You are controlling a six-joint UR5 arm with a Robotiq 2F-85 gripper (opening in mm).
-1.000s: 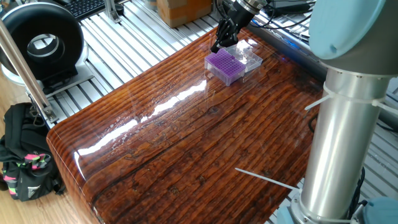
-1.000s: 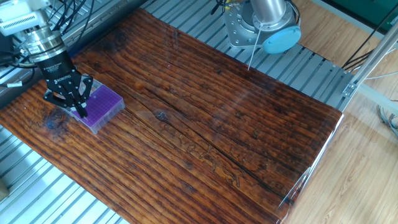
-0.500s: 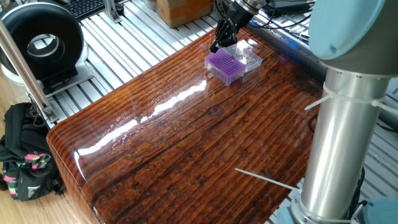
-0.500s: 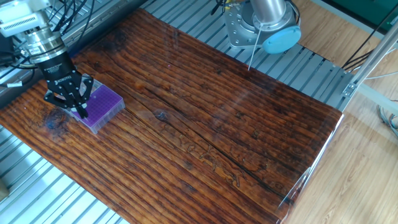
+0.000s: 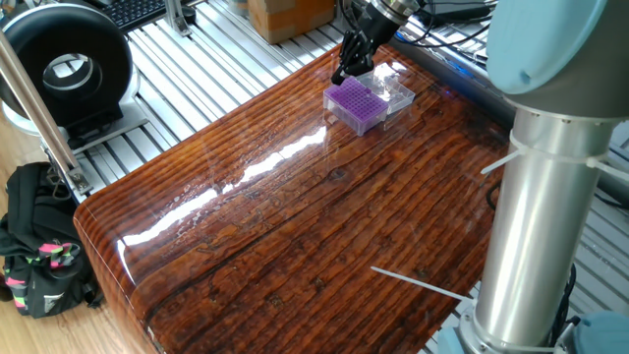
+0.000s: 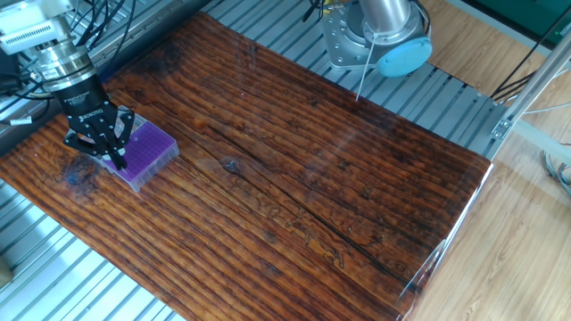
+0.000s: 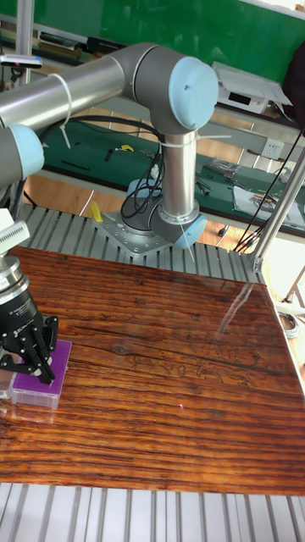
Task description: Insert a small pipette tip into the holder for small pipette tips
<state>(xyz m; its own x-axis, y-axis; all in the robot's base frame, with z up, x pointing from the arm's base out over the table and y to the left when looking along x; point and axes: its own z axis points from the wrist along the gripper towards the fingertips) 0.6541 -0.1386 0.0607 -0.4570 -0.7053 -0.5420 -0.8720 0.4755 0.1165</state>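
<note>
gripper over the purple rack at the table's far corner

we see the gripper (image 6: 114,153) pointing down over one edge of the holder for small pipette tips (image 6: 145,153), its fingers drawn close together; whether a tip sits between them we cannot tell. the holder rests on the wooden table (image 6: 294,160) near a corner, its clear lid part (image 5: 393,88) lying open beside it

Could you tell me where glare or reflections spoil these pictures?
One fixed view: bright white glare streaks across the glossy table, and shine on the rack's clear lid. Other fixed view: hardly any glare. Tall fixed view: a pale reflected streak near the table's right edge.
</note>
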